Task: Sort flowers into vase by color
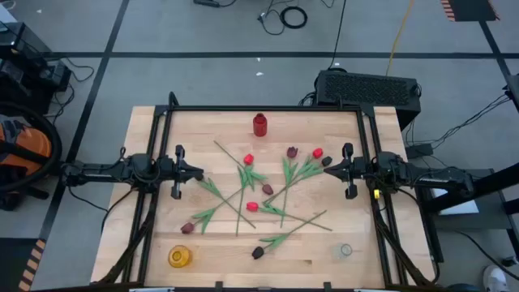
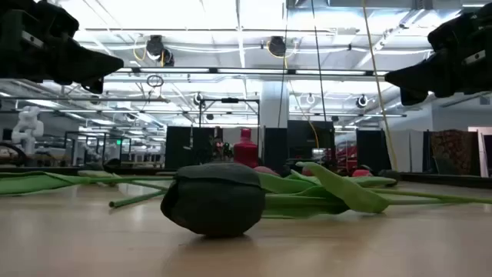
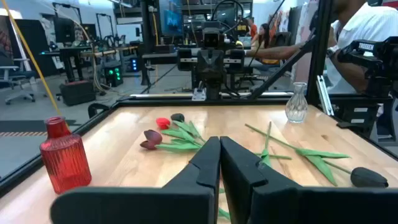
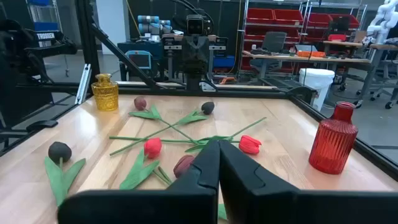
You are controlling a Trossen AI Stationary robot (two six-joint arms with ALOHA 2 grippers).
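Several tulips with green stems lie loose on the wooden table (image 1: 146, 203), between the arms. Red heads (image 1: 248, 159) (image 1: 317, 152) (image 1: 252, 206), maroon heads (image 1: 292, 151) (image 1: 268, 189) (image 1: 187, 228) and black heads (image 1: 258, 253) (image 1: 327, 161) are mixed. A red vase (image 1: 259, 124) stands at the far middle, a yellow vase (image 1: 179, 257) near left, a clear vase (image 1: 346, 251) near right. My left gripper (image 1: 200, 172) hovers shut at the pile's left side. My right gripper (image 1: 327, 167) hovers shut at its right side, beside a black head.
A black frame rail (image 1: 259, 108) borders the table on the far side and along both sides. In the low view a black tulip head (image 2: 215, 198) lies close to the near edge. People and equipment stand in the room beyond the table.
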